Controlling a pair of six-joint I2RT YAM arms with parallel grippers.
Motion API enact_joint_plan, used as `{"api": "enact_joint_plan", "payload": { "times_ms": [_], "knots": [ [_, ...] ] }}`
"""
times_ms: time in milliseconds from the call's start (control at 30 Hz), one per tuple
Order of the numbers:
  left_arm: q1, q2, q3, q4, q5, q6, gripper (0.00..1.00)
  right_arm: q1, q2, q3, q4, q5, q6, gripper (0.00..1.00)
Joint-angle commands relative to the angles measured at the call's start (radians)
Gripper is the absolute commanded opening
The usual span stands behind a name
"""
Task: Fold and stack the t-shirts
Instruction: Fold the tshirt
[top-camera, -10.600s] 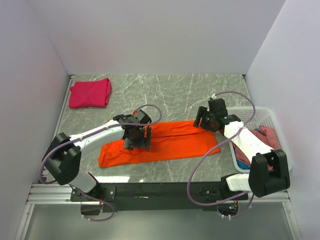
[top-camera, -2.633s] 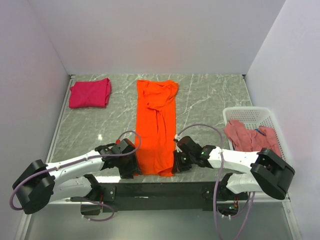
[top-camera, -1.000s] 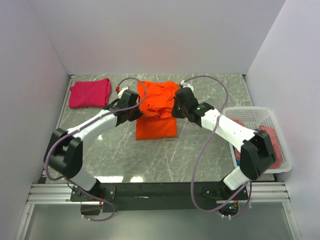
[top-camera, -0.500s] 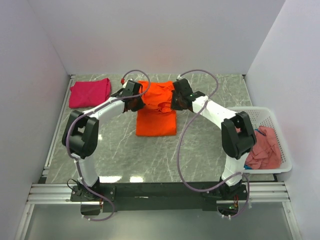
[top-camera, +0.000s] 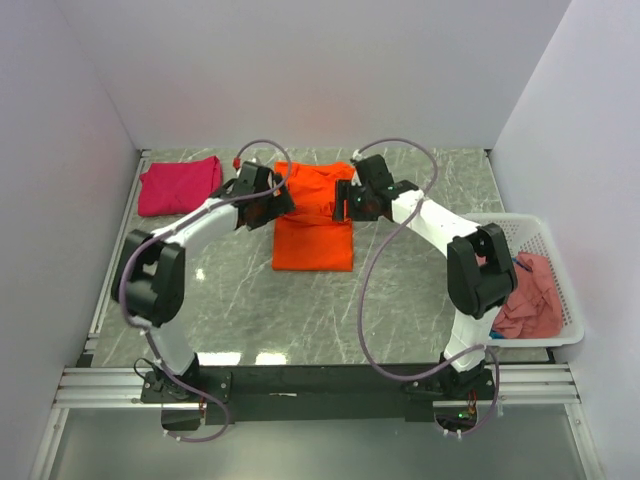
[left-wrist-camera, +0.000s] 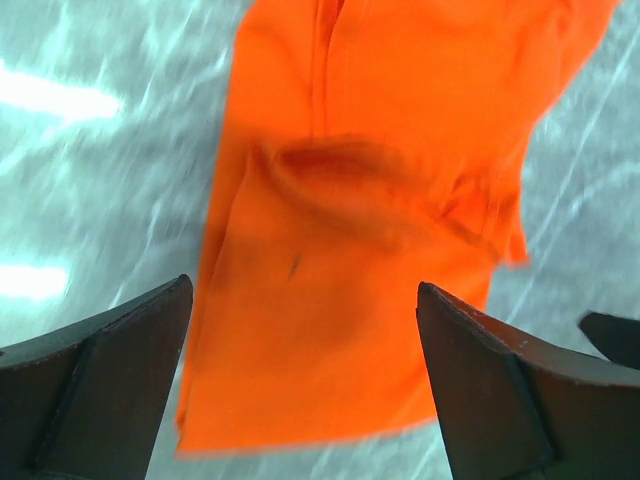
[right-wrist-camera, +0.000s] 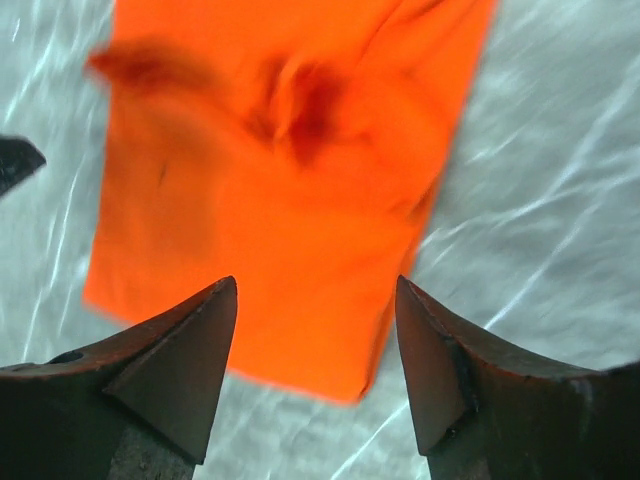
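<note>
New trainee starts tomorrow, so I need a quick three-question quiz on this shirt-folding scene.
1. True or false: the left gripper is shut on the orange t-shirt.
2. Where on the table does the magenta t-shirt lie? A near right corner; B far left corner; C centre.
3. What holds the dusty pink cloth?
Key: 1 false, it is open above the shirt; 2 B; 3 the white basket.

Left claw (left-wrist-camera: 302, 285), right claw (right-wrist-camera: 316, 280) both gaping, extended far forward, angled inward.
</note>
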Motion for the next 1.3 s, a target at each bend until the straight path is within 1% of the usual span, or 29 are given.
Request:
{"api": "enact_joint_plan", "payload": {
  "times_ms": [0, 67, 100, 167, 200, 233, 267, 300, 333, 400, 433, 500, 567, 600, 633, 700, 767, 867, 1033, 1100, 1133, 1200, 1233, 1267],
  "knots": [
    [0.000, -0.149, -0.100, 0.019, 0.044, -0.015, 0.99, 0.069, -0.065, -0.053, 0.061, -0.084, -0.042, 0.72],
    [0.000, -0.197, -0.182, -0.001, -0.005, -0.027, 0.99, 0.099, -0.035, -0.033, 0.053, -0.023, -0.042, 0.72],
    [0.000, -0.252, -0.209, -0.023, -0.022, -0.036, 0.99, 0.121, 0.005, -0.013, 0.035, 0.011, -0.039, 0.72],
    [0.000, -0.310, -0.293, -0.031, -0.027, -0.053, 0.99, 0.138, 0.045, 0.039, -0.002, 0.077, -0.035, 0.72],
    [0.000, -0.368, -0.325, 0.001, -0.014, -0.061, 0.99, 0.141, 0.079, 0.050, -0.004, 0.080, -0.021, 0.72],
    [0.000, -0.393, -0.391, 0.032, 0.004, -0.075, 0.99, 0.139, 0.094, 0.061, 0.011, 0.077, -0.009, 0.72],
    [0.000, -0.413, -0.422, 0.075, 0.074, -0.073, 1.00, 0.139, 0.111, 0.083, 0.016, 0.076, 0.005, 0.72],
    [-0.004, -0.439, -0.448, 0.136, 0.123, -0.063, 0.99, 0.139, 0.145, 0.102, 0.015, 0.077, 0.010, 0.72],
    [-0.026, -0.447, -0.488, 0.235, 0.146, -0.057, 0.99, 0.139, 0.162, 0.122, 0.012, 0.074, 0.013, 0.72],
    [-0.068, -0.449, -0.525, 0.369, 0.183, -0.021, 0.99, 0.139, 0.194, 0.168, 0.018, 0.071, 0.011, 0.72],
    [-0.119, -0.438, -0.525, 0.459, 0.177, -0.009, 1.00, 0.138, 0.203, 0.182, 0.024, 0.079, 0.013, 0.72],
    [-0.151, -0.374, -0.511, 0.502, 0.170, 0.034, 0.99, 0.133, 0.232, 0.225, 0.024, 0.090, 0.017, 0.72],
    [-0.162, -0.309, -0.459, 0.485, 0.159, 0.055, 1.00, 0.121, 0.249, 0.252, 0.019, 0.090, 0.039, 0.72],
    [-0.162, -0.248, -0.442, 0.468, 0.151, 0.059, 0.99, 0.117, 0.257, 0.251, 0.028, 0.082, 0.043, 0.72],
    [-0.162, -0.219, -0.416, 0.456, 0.145, 0.069, 0.99, 0.113, 0.258, 0.248, 0.051, 0.064, 0.051, 0.72],
    [-0.162, -0.156, -0.416, 0.453, 0.153, 0.072, 0.99, 0.100, 0.269, 0.237, 0.079, 0.042, 0.065, 0.72],
    [-0.162, -0.133, -0.428, 0.453, 0.147, 0.074, 0.99, 0.094, 0.284, 0.257, 0.100, 0.031, 0.065, 0.72],
    [-0.162, -0.110, -0.463, 0.440, 0.148, 0.075, 0.99, 0.087, 0.317, 0.315, 0.056, 0.030, 0.048, 0.72],
    [-0.164, -0.128, -0.565, 0.440, 0.153, 0.043, 0.99, 0.087, 0.216, 0.240, 0.050, 0.033, 0.028, 0.72],
    [-0.164, -0.139, -0.585, 0.436, 0.142, 0.045, 0.99, 0.089, 0.142, 0.170, 0.047, 0.006, 0.037, 0.72],
    [-0.165, -0.142, -0.586, 0.427, 0.136, 0.046, 0.99, 0.092, 0.113, 0.080, 0.092, -0.011, 0.045, 0.72],
    [-0.164, -0.154, -0.589, 0.420, 0.118, 0.054, 0.99, 0.095, 0.052, 0.001, 0.152, -0.074, 0.073, 0.72],
    [-0.165, -0.156, -0.588, 0.417, 0.116, 0.055, 1.00, 0.100, 0.041, -0.048, 0.163, -0.079, 0.083, 0.72],
    [-0.165, -0.157, -0.588, 0.414, 0.116, 0.059, 0.99, 0.104, 0.036, -0.063, 0.169, -0.082, 0.095, 0.72]
  ]
}}
